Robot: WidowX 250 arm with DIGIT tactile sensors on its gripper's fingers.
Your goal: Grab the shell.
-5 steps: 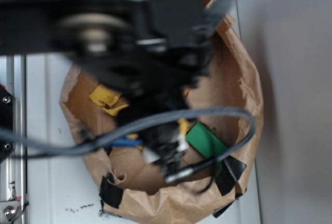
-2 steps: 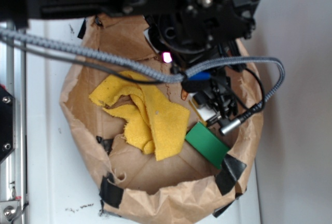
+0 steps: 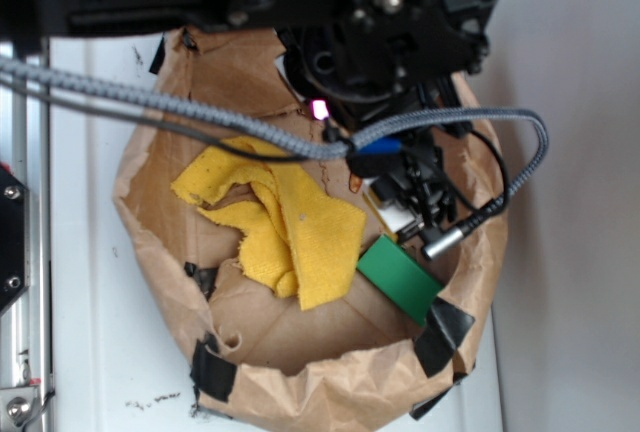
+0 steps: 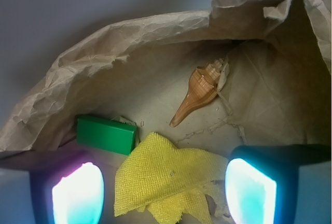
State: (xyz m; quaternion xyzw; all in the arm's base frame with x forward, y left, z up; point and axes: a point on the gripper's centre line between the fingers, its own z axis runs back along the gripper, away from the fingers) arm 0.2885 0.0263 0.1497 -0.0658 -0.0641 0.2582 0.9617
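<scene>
The shell (image 4: 199, 90) is orange-brown with pale ridges and a long pointed tail. It lies on the floor of the brown paper bag (image 4: 129, 42), near the crumpled far wall. My gripper (image 4: 163, 193) is open and empty, above the yellow cloth (image 4: 166, 177), with the shell ahead of the jaws and slightly right. In the exterior view my gripper (image 3: 410, 207) hangs over the right side of the bag, and only an orange sliver of the shell (image 3: 354, 183) shows beside it.
A green block (image 3: 400, 277) lies at the bag's right front, also in the wrist view (image 4: 106, 134). The yellow cloth (image 3: 285, 217) covers the bag's middle. The bag's rim (image 3: 330, 397) stands up all round, patched with black tape (image 3: 213, 370). A grey cable (image 3: 200, 112) crosses above.
A second ago the arm blurred over the bag's middle and hid the cloth. It has moved to the upper right, uncovering the cloth. It has barely moved in the last half second.
</scene>
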